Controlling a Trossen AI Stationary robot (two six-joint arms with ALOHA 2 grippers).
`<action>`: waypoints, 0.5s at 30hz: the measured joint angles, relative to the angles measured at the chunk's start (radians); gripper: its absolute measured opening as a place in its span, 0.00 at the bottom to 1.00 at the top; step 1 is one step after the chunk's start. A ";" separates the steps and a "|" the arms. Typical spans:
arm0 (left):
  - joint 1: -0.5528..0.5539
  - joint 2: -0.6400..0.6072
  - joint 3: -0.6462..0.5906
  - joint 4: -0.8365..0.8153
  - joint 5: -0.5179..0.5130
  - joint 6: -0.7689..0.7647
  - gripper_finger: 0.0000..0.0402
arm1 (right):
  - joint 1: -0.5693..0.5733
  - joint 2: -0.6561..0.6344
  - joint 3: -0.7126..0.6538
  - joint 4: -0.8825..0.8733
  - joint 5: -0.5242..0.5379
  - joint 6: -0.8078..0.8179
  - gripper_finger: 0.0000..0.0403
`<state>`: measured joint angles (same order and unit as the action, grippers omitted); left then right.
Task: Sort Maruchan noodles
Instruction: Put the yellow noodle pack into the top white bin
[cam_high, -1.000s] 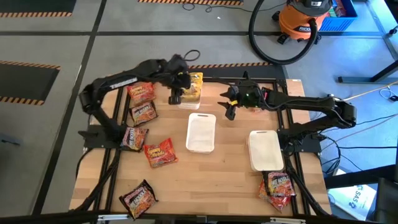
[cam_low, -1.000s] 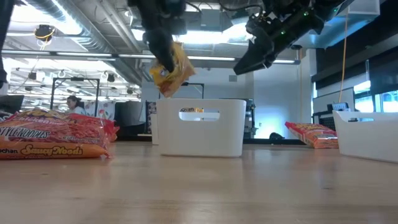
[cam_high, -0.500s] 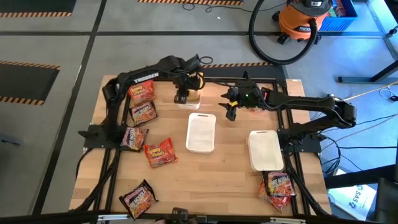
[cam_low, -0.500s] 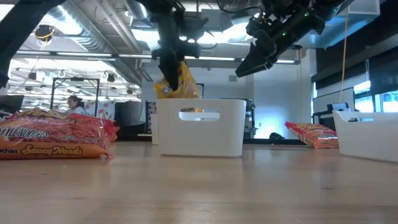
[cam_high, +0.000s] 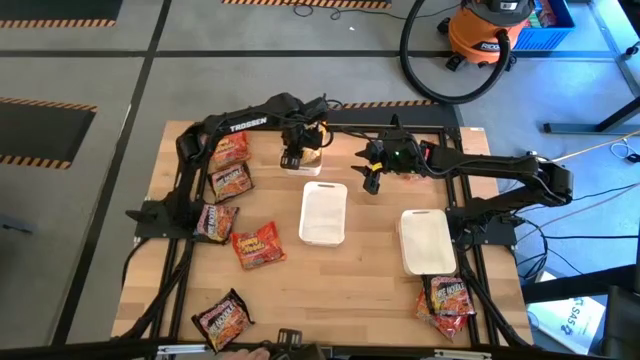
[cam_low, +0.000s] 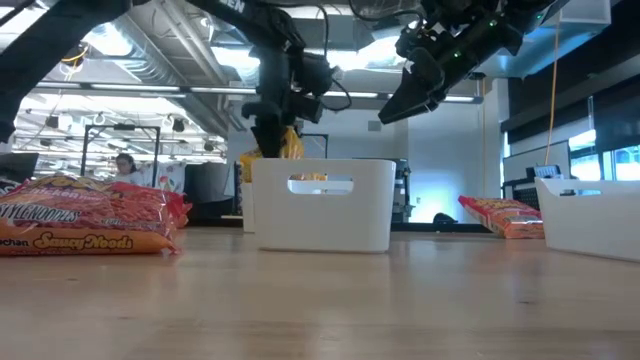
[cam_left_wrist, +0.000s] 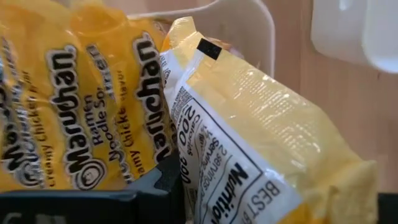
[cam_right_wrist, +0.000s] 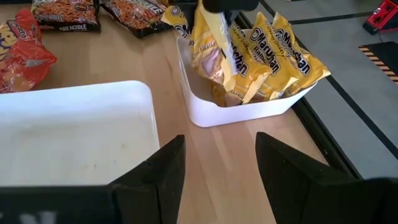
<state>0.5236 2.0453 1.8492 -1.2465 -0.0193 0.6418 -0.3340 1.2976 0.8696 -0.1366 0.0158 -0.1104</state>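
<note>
Maruchan noodles lie in 2 groups: yellow packets (cam_right_wrist: 261, 59) stand packed in the far white tray (cam_right_wrist: 249, 109), while red-orange packets (cam_high: 258, 246) are scattered over the table's (cam_high: 330, 290) left side and near right corner. The left gripper (cam_high: 293, 158) is lowered into that far tray, pinching 1 yellow packet (cam_left_wrist: 249, 137) upright among the others. The right gripper (cam_right_wrist: 214, 168) hovers beside it above the table, fingers spread and holding nothing, near the middle tray (cam_right_wrist: 74, 137).

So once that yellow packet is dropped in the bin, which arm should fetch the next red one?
Probably the left. Its claw is shut on the yellow packet over the far bin, beside the red packets. The right claw hangs open, farther away.
</note>
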 joint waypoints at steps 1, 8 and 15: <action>0.003 0.001 -0.002 -0.002 -0.001 0.000 0.34 | 0.000 0.000 0.000 0.000 0.000 0.000 0.44; -0.001 -0.002 -0.037 0.056 0.017 0.028 0.34 | 0.000 0.005 0.000 0.002 0.000 0.000 0.44; 0.000 -0.002 -0.088 0.060 0.022 0.051 0.34 | 0.000 0.020 -0.001 0.006 -0.008 0.000 0.44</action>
<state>0.5236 2.0430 1.7616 -1.1863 0.0023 0.6926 -0.3340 1.3174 0.8688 -0.1302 0.0078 -0.1108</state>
